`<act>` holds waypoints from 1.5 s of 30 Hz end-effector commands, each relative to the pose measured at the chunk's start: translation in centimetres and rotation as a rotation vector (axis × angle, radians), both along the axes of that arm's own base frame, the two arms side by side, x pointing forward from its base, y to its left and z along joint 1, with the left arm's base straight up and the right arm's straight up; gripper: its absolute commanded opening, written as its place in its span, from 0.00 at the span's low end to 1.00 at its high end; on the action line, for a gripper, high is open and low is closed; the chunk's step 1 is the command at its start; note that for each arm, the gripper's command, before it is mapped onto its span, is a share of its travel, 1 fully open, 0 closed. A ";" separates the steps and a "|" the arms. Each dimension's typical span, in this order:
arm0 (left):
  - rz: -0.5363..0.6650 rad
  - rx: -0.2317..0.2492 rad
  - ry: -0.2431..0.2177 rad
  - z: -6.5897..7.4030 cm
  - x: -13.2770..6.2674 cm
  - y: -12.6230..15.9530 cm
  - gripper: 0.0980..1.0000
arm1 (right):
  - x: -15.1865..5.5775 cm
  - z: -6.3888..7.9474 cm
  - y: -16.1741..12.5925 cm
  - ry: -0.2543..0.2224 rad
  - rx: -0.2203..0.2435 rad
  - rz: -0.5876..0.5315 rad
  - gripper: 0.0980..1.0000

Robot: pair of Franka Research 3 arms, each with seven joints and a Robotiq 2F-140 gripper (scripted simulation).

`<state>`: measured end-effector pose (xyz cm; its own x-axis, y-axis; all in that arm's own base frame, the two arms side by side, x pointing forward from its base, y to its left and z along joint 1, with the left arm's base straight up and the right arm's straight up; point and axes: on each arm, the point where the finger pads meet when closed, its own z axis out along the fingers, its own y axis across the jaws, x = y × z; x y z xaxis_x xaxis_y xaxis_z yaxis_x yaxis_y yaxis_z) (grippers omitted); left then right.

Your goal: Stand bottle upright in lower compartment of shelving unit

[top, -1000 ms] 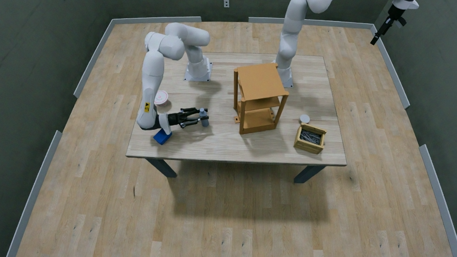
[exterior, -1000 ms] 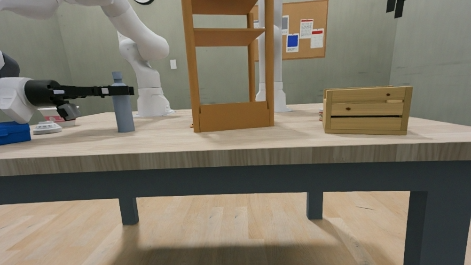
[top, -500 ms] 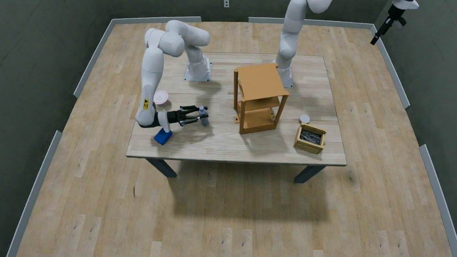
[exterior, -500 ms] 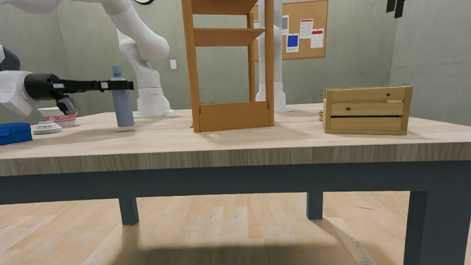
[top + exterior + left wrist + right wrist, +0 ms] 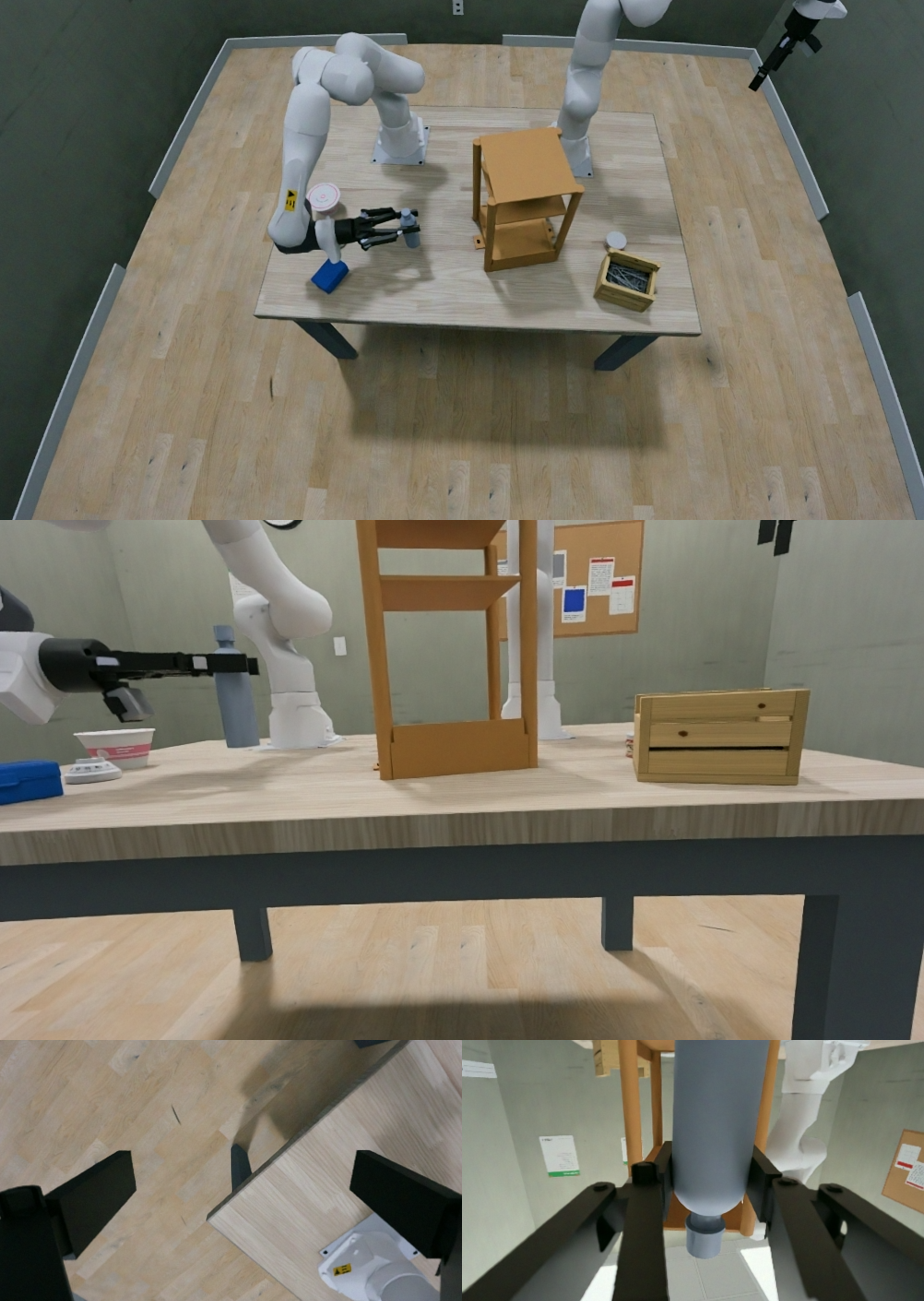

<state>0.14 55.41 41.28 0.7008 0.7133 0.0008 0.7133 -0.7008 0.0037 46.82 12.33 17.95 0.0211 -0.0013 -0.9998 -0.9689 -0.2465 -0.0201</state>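
The blue-grey bottle [image 5: 411, 239] [image 5: 236, 714] [image 5: 716, 1109] is upright or nearly so, cap up, left of the shelving unit in the top and exterior views. Its base appears a little above the table. My right gripper [image 5: 415, 220] [image 5: 238, 664] [image 5: 708, 1158] is shut on its upper body, reaching in sideways. The orange-brown shelving unit [image 5: 527, 161] [image 5: 527, 649] stands on the table; its lower compartment [image 5: 516, 240] has a front lip [image 5: 525, 261] [image 5: 462, 747]. Nothing shows on the visible part of that floor. My left gripper [image 5: 757, 82] [image 5: 775, 542] [image 5: 243, 1170] is open and empty, high at the far right.
A pink-and-white tub [image 5: 324, 195] [image 5: 123, 747], a blue box [image 5: 329, 276] [image 5: 29, 781] and a low white object [image 5: 93, 770] lie near my right arm. A wooden crate [image 5: 617, 295] [image 5: 720, 707] and a round-topped container [image 5: 615, 241] stand right of the shelving unit.
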 end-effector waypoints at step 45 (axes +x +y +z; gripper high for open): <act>0.000 0.000 0.000 0.0 0.0 0.0 1.00 | -0.6 1.1 1.7 0.021 0.001 0.005 0.00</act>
<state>0.14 55.41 41.28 0.7008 0.7133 0.0008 0.7133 -0.7008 0.0037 46.10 13.67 18.95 -0.0028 -0.0002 -1.0000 -0.9672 -0.2542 0.0028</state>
